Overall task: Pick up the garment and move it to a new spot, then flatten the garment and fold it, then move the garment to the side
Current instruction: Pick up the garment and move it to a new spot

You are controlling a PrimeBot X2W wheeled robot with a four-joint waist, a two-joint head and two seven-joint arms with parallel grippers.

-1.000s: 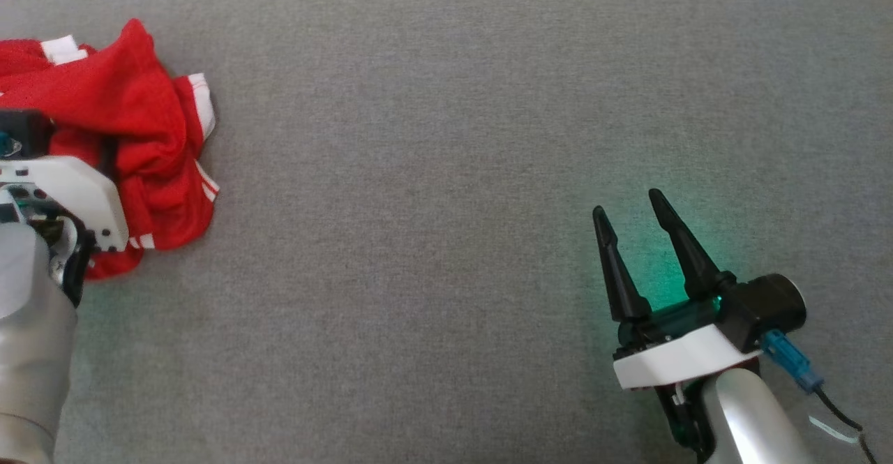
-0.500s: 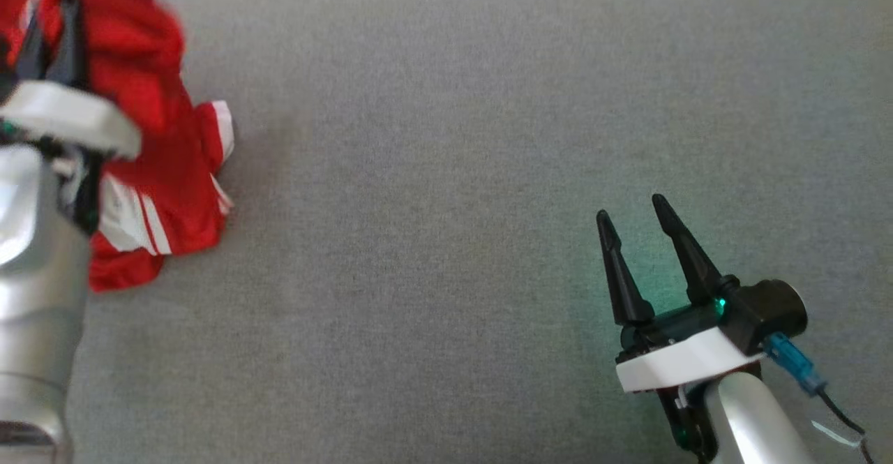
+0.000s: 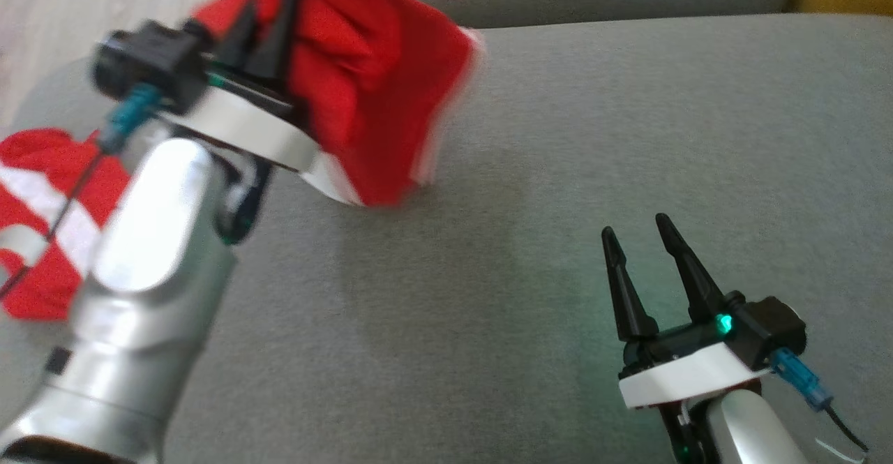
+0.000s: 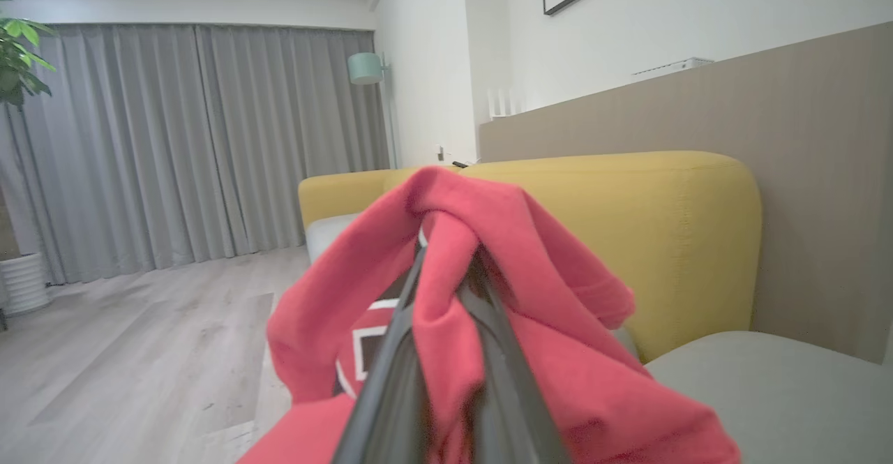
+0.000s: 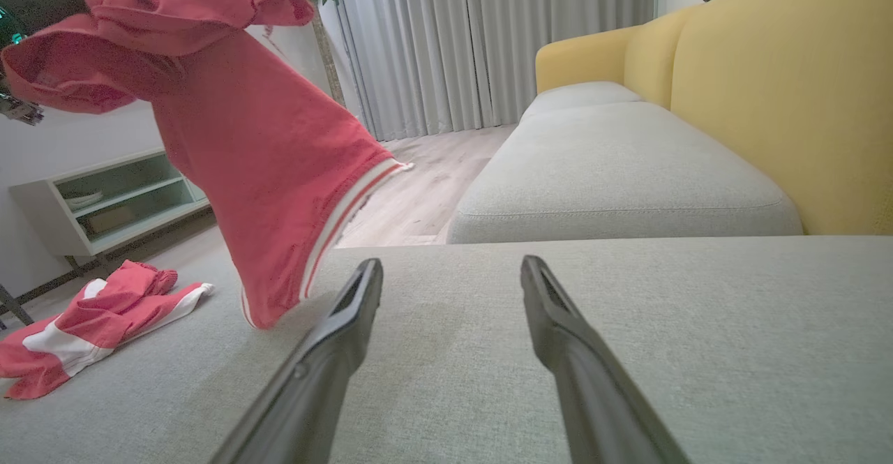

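A red garment [image 3: 377,94] with white trim hangs from my left gripper [image 3: 268,21], which is shut on a bunch of its cloth at the upper left of the head view. Its lower hem [image 5: 272,303] hangs clear of the grey cushion. In the left wrist view the red cloth [image 4: 488,296] drapes over both closed fingers. My right gripper [image 3: 635,234] stands open at the lower right, low over the cushion, nothing between its fingers [image 5: 328,352], well right of the garment.
A second red and white garment [image 3: 42,227] lies crumpled at the cushion's left edge [image 5: 91,324]. The grey sofa seat [image 3: 593,136] is broad and flat. A yellow backrest [image 5: 781,80] runs along one side; wood floor [image 4: 125,338] lies beyond.
My left gripper closed on the garment, lifted it off the cushion and carried it rightward. The head camera shifted too. The right gripper stayed open in place.
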